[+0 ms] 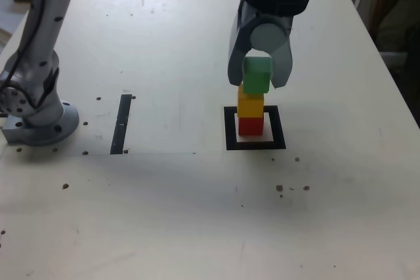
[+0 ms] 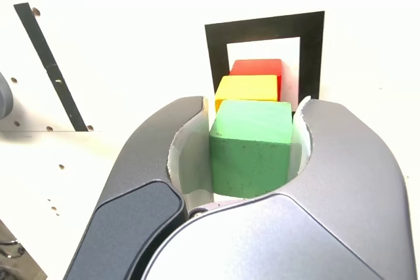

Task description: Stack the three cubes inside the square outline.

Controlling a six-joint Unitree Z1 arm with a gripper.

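Note:
The red cube (image 1: pixel 250 126) sits inside the black square outline (image 1: pixel 231 129), with the yellow cube (image 1: pixel 251 104) on top of it. The green cube (image 1: pixel 257 75) is at the top of the column, slightly offset, and I cannot tell whether it rests on the yellow cube or hangs just above. My gripper (image 1: pixel 257 82) reaches down from above, shut on the green cube, one jaw against each side. In the wrist view the green cube (image 2: pixel 251 145) fills the gap of the gripper (image 2: pixel 251 107), with the yellow cube (image 2: pixel 246 88), red cube (image 2: pixel 256 67) and outline (image 2: pixel 216 50) beyond it.
The arm's grey base (image 1: pixel 39 119) stands at the exterior view's left. A thin black strip (image 1: pixel 121 124) lies between the base and the outline and also shows in the wrist view (image 2: pixel 49 63). Small dark specks dot the pale table. The table's right edge (image 1: pixel 394 77) runs nearby.

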